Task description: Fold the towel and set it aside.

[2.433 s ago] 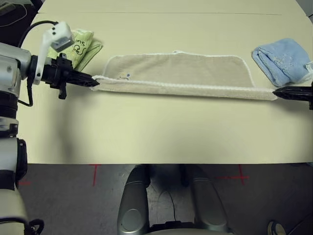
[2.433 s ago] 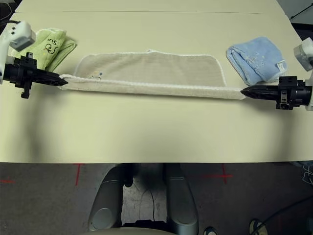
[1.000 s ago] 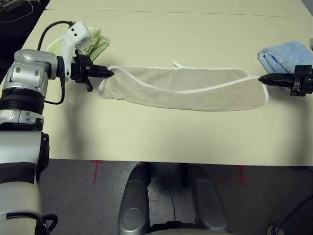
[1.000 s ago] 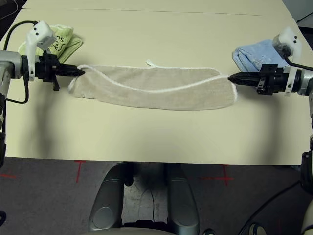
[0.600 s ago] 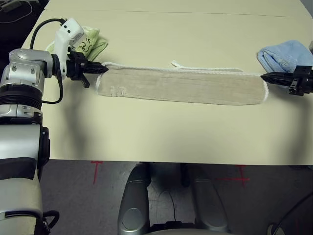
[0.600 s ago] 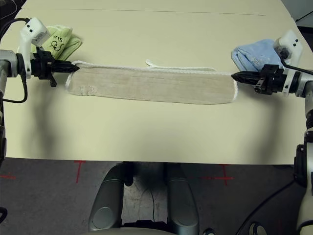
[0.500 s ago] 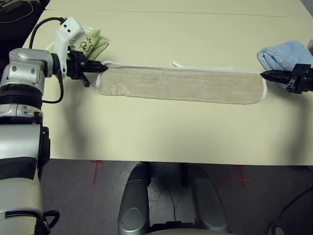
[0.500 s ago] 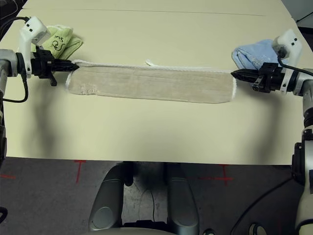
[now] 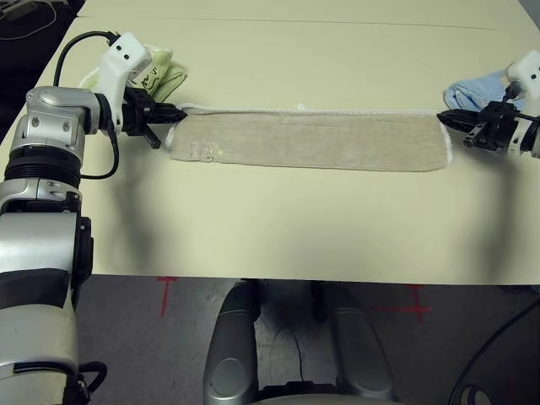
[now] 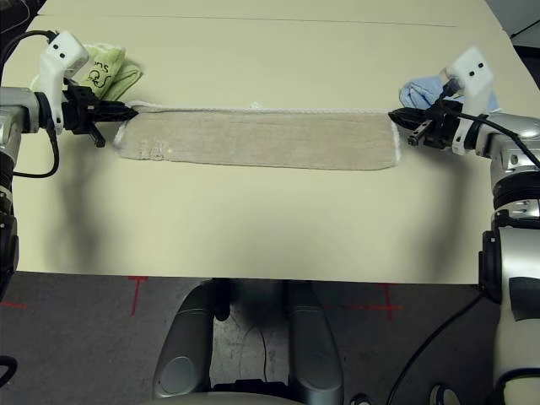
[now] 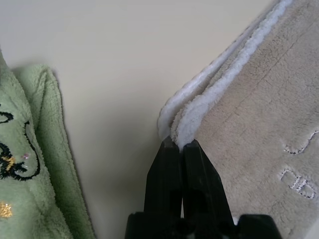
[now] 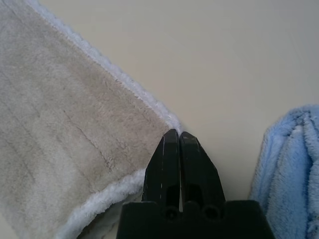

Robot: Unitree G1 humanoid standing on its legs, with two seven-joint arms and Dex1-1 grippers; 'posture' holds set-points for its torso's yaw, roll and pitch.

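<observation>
Towel [image 9: 308,140] lies as a long folded strip across the upper middle of the left eye frame, flat on the table [image 9: 278,228], white edging along its far side. Left gripper [image 9: 173,112] at the strip's left end, clamped on the doubled corner. Right gripper [image 10: 396,116] at the right end, fingers pressed together at that corner; whether cloth is actually pinched there, cannot tell.

Step in hand, by my reading: laying down the lengthwise fold. To do it well, keep both corners level and the strip taut, line up the edging, then let go both ends together so nothing creeps.

Left wrist view shows two edging layers stacked at the fingertips [image 11: 172,149], which the head views don't resolve. Head views show the green towel [image 9: 156,72] upper left and blue towel [image 10: 422,89] upper right, each just beside a gripper
</observation>
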